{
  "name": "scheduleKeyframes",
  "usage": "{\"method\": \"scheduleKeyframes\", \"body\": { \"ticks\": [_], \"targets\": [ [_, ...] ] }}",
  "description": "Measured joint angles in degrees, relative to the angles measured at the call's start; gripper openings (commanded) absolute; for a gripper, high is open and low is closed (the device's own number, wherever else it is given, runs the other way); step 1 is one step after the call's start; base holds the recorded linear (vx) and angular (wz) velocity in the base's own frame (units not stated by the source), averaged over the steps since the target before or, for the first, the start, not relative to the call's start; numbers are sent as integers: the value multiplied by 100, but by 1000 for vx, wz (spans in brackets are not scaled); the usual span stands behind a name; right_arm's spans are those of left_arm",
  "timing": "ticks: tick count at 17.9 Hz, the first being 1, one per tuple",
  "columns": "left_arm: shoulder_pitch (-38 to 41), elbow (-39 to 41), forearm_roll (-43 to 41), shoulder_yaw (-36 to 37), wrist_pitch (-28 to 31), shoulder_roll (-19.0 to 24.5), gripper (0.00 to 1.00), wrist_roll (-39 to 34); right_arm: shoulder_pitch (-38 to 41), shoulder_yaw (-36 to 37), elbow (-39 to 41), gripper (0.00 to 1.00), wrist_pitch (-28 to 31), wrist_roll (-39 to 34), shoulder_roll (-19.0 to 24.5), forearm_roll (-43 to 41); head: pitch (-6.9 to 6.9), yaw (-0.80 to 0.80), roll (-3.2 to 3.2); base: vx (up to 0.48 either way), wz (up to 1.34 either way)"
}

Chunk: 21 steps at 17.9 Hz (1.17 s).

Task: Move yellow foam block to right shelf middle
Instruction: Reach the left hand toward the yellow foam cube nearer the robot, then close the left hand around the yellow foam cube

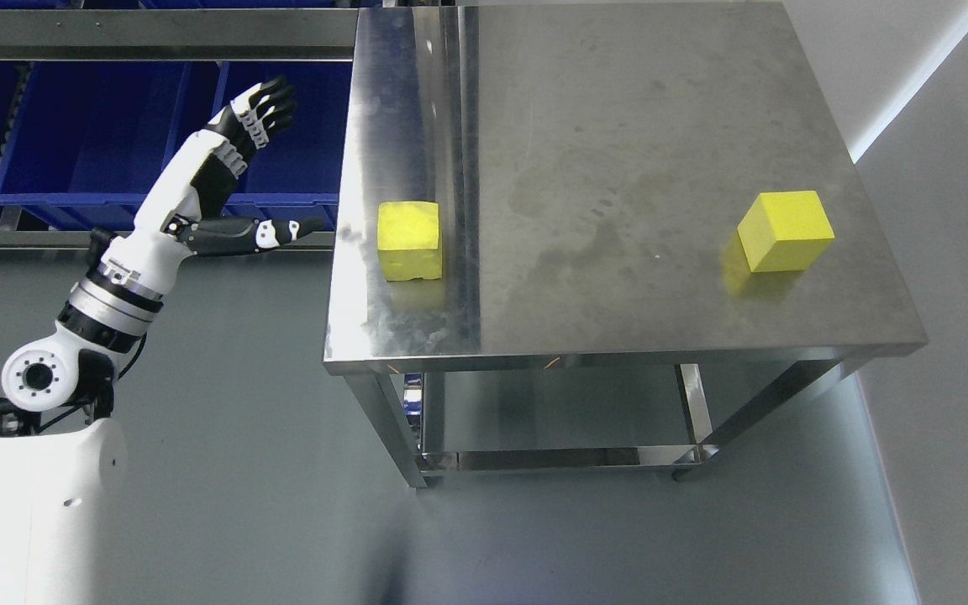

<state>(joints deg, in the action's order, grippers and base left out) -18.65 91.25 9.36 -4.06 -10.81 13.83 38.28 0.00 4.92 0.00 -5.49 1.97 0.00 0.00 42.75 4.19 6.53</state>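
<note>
Two yellow foam blocks lie on the steel table (618, 126). One yellow foam block (409, 240) sits near the table's left edge, the other yellow block (785, 231) near its right edge. My left hand (261, 160) is raised off the table's left side, fingers spread and thumb stretched toward the table, holding nothing. It hangs roughly a hand's width left of the nearer block, not touching it. The right arm does not show.
Blue bins (114, 143) on a rack stand behind my left hand at the upper left. The table has an open steel frame (560, 458) beneath it. Grey floor surrounds the table; a pale wall runs along the right.
</note>
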Motion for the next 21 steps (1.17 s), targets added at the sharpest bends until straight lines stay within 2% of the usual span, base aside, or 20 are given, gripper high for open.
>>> {"method": "scheduleKeyframes", "body": {
  "ticks": [6, 12, 13, 16, 18, 21],
  "targets": [
    [-431, -578, -585, 885, -14, 146, 99, 165, 0, 0, 0, 100, 0, 0, 0, 0, 0, 0, 0, 0, 0],
    [-709, -1209, -1155, 1449, -21, -23, 97, 183, 0, 0, 0, 100, 0, 0, 0, 0, 0, 0, 0, 0, 0],
    [-762, -1307, -1240, 1510, -22, -61, 93, 159, 0, 0, 0, 100, 0, 0, 0, 0, 0, 0, 0, 0, 0],
    [-879, -1512, -1399, 1637, -34, -151, 66, 149, 0, 0, 0, 100, 0, 0, 0, 0, 0, 0, 0, 0, 4],
    [-947, -1653, -1468, 1677, -118, -229, 53, 144, 0, 0, 0, 100, 0, 0, 0, 0, 0, 0, 0, -1, 28],
    [-990, -1797, -1520, 1619, -234, -379, 46, 166, 0, 0, 0, 100, 0, 0, 0, 0, 0, 0, 0, -4, 53]
  ]
}}
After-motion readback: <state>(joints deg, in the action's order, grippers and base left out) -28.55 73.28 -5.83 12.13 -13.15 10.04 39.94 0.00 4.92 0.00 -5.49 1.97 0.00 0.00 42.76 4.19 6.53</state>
